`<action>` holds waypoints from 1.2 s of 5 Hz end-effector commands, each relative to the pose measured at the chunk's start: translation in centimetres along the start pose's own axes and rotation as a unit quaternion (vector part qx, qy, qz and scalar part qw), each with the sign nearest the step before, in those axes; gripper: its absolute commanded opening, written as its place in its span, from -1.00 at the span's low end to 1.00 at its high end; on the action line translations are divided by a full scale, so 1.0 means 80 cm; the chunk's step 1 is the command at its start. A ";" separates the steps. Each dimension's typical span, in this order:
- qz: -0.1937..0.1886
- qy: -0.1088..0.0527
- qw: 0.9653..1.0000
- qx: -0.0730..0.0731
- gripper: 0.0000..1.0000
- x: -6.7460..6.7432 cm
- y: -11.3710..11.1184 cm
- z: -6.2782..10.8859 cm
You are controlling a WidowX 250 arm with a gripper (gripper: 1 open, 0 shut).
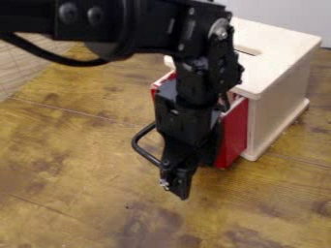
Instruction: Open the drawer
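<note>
The red drawer [233, 134] stands partly pulled out of the cream-white cube [280, 76], toward the lower left. Its black loop handle [138, 145] sticks out to the left of my arm. My gripper [177, 184] points straight down in front of the drawer, just right of the loop and lower than it. The fingers [175, 180] read as one narrow dark shape, so the gap between them does not show. The loop's right end runs behind the hand, and I cannot tell whether it is touched. The drawer's red front panel is mostly hidden by the arm.
The cube has a slot [265, 46] in its top and stands at the back right of a worn wooden tabletop [65, 184]. My black arm [142, 24] reaches in from the upper left across the scene.
</note>
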State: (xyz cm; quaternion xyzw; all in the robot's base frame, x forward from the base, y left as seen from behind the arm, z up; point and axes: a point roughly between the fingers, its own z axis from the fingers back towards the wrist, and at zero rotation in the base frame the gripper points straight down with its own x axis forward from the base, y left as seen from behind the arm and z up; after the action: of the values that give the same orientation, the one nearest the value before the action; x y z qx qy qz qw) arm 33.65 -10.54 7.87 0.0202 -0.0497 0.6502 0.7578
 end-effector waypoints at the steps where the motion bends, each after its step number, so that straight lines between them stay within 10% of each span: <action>1: 0.018 -0.005 1.000 -0.016 -1.00 0.013 0.006 0.021; 3: -0.010 -0.010 1.000 -0.014 -1.00 0.029 -0.001 0.020; 6: 0.147 -0.025 0.989 0.013 -1.00 0.050 0.042 0.030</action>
State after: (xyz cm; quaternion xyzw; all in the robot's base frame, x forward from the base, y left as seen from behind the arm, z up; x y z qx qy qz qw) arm 30.53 -7.25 8.06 0.0703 -0.0414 0.7396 0.6681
